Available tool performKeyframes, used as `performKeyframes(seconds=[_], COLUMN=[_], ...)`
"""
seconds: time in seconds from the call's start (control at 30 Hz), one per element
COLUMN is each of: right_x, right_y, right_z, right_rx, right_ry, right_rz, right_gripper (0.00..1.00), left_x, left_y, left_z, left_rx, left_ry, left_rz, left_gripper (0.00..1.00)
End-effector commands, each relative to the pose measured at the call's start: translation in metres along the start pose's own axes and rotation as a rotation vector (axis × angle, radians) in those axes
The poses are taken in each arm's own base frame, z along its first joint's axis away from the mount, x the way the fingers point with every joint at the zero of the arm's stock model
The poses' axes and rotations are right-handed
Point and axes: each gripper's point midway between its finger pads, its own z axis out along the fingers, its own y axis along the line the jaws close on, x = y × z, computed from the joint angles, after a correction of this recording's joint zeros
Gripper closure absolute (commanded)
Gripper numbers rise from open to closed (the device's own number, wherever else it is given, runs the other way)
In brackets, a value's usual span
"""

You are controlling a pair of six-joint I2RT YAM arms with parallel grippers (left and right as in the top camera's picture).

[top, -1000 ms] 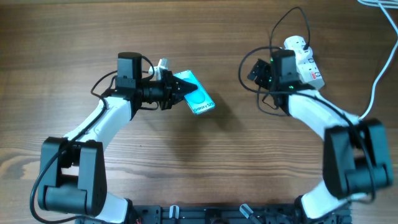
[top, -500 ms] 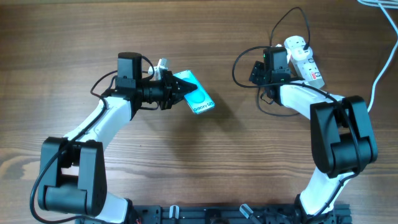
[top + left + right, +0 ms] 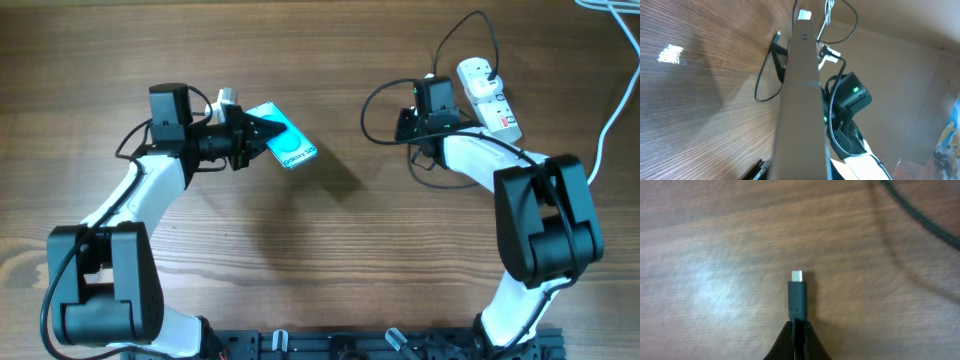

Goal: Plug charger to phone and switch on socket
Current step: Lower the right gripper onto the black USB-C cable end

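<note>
The charger's plug (image 3: pixel 797 296) stands in the lower middle of my right wrist view. Its bare metal tip points up the frame, away from me, so it is free to enter a port. My right claw (image 3: pixel 796 332) is pinched narrow on the black body just behind that tip, which I judge gives me aim without covering the end.

Overhead, the phone (image 3: pixel 288 148) is upper left of centre, well apart from the plug. My left claw (image 3: pixel 250 137) is clamped on one long side. The end with the lettering is turned toward the right side of the frame, where the plug waits. A shadow on the table (image 3: pixel 320 260) below it suggests I hold it lifted. In the left wrist view I see it only edge-on.

The socket (image 3: pixel 490 95) lies at the upper right, close by my right claw, its white cord (image 3: pixel 608 115) running off the corner. I cannot tell how its switch stands.
</note>
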Motion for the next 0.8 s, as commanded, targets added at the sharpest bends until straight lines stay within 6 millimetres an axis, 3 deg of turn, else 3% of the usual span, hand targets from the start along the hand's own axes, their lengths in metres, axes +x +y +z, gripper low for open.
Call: performKeyframes(seconds=[0.0,0.13,0.33,0.57,0.6,0.63,0.73,0.77], right_x=[0.037,0.043,0.023,0.037,0.041,0.044,0.044,0.044], right_y=[0.012,0.009,0.007,0.002,0.001,0.001,0.001,0.001], right_z=[-0.015,-0.021,-0.018,-0.017,-0.016,-0.017,-0.017,-0.017], right_rx=[-0.052,-0.04,-0.015,-0.006,-0.007,-0.009,-0.006,-0.006], right_ry=[0.143,0.175,0.088,0.121,0.134,0.143,0.144,0.144], right_rz=[-0.054,-0.059,-0.06,-0.071,-0.071,-0.068,-0.042,-0.042], right_gripper=[0.95,0.95,0.66,0.62,0.54,0.37,0.0,0.01], left_x=[0.005,0.005,0.005,0.005,0.005,0.005,0.005,0.005], left_y=[-0.006,-0.006,-0.005,-0.005,-0.005,-0.005,-0.005,-0.005], left_z=[-0.001,-0.001,-0.001,-0.001,-0.001,-0.001,-0.001,-0.001], left_rx=[0.029,0.029,0.027,0.027,0.027,0.027,0.027,0.028], left_ry=[0.033,0.033,0.035,0.035,0.035,0.035,0.035,0.035], left_rz=[0.077,0.079,0.076,0.076,0.075,0.076,0.076,0.075], left_gripper=[0.96,0.96,0.96,0.96,0.96,0.96,0.96,0.96])
